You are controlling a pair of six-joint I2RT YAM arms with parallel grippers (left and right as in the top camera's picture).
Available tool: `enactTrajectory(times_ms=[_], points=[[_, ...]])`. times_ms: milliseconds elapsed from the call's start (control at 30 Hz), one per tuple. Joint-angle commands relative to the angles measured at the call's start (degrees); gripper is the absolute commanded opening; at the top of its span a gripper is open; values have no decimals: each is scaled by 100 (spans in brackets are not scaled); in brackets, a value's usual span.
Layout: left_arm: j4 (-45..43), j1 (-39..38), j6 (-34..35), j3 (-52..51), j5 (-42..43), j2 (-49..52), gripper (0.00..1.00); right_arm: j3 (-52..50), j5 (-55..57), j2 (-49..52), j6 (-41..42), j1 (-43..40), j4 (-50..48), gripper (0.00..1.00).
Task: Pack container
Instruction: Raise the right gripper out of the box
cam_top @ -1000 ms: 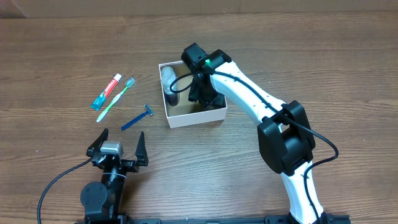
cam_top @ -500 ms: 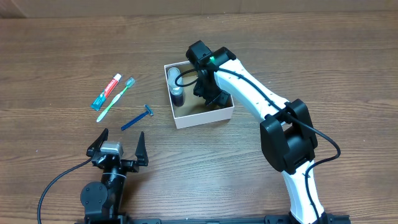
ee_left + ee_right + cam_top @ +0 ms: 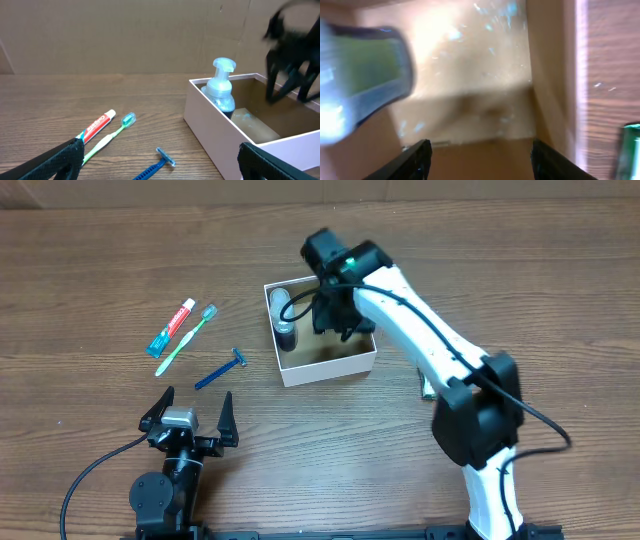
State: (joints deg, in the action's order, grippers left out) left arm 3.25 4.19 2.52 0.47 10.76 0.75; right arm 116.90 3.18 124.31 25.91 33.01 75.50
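The container point(image 3: 330, 368), a white-walled box with a brown bottom, stands mid-table with a clear pump bottle point(image 3: 283, 317) against its left wall. My right gripper point(image 3: 336, 314) hovers open and empty over the box's far right part. In the right wrist view its fingers point(image 3: 481, 151) frame the brown bottom point(image 3: 470, 65), with the bottle point(image 3: 360, 85) at the left. My left gripper point(image 3: 190, 416) is open and empty near the front edge. In the left wrist view its fingers point(image 3: 160, 150) face the box point(image 3: 210, 125) and bottle point(image 3: 221, 85).
A toothpaste tube point(image 3: 172, 326), a green toothbrush point(image 3: 187, 338) and a blue razor point(image 3: 220, 368) lie left of the box; they also show in the left wrist view: tube point(image 3: 97, 125), brush point(image 3: 112, 132), razor point(image 3: 155, 167). A small green item point(image 3: 425, 387) lies right of the box, half hidden by my right arm.
The box slid a little to the right with the bottle in it. My right gripper has risen out of the box and its arm has swung right. The left arm has not moved.
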Motion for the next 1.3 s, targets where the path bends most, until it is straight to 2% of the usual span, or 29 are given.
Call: enactTrajectory(times_ms=[0,133,300,500,933,1267], points=[[-4,39,-127,-20,46,-50,100,317,190,-734,-887,-61,308,66],[-4,39,-127,-20,46,-50,100,302,474,-750,-986,-310,883,66],[-4,39,-127,-20,46,-50,100,203,326,-750,-973,-686,973,66],[-4,39,-127,-20,48,-50,100,-57,-92,-750,-1543,-730,1040,66],[-4,39,-127,-20,46,-50,100,-1471,-291,-750,-1655,-754,142,66],[-4,39,-127,-20,46,-50,100,-1882,-437,-750,-1298,-754,-343,46]])
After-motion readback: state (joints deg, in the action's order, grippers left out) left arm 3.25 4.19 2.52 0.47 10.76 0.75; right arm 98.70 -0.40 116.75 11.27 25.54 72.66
